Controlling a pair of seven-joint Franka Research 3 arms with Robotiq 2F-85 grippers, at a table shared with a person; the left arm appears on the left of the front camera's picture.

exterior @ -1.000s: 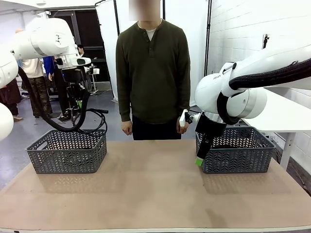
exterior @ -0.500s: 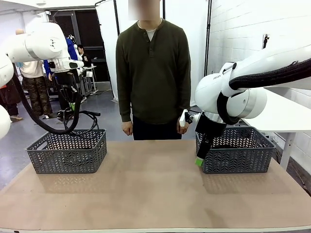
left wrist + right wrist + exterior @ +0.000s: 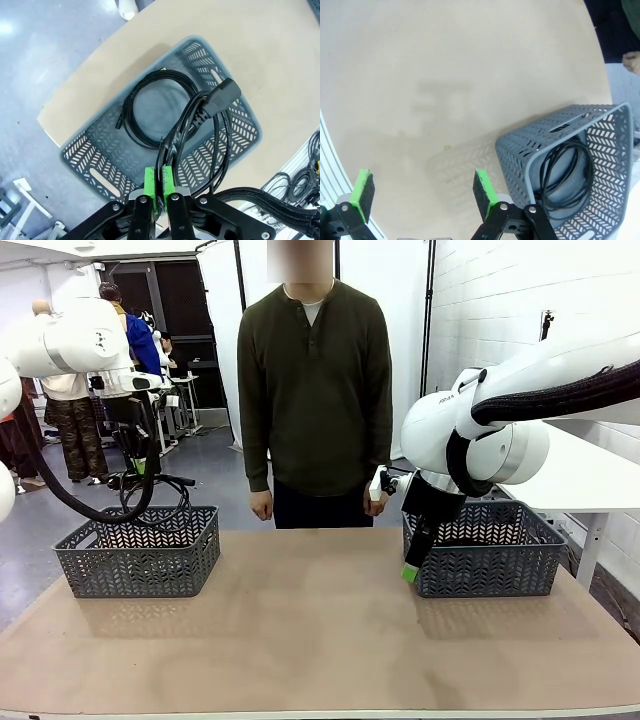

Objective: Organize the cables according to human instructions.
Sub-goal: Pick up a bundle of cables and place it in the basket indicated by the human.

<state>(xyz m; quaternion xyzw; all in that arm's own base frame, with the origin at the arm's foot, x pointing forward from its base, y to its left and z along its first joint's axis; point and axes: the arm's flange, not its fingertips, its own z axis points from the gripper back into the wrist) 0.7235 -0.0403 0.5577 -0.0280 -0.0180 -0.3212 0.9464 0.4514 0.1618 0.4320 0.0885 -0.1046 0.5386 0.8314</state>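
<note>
Black cable hangs looped from the left hand, whose green pads are clenched on it above the grey left basket, where another coiled cable already lies flat on the bottom. At the worktop's right, the right hand hangs released beside the near-left corner of the right basket, which holds a coiled cable.

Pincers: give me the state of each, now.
Left pincer: shut on a cable, hanging over the left basket.
Right pincer: open, holding nothing, beside the right basket.
</note>
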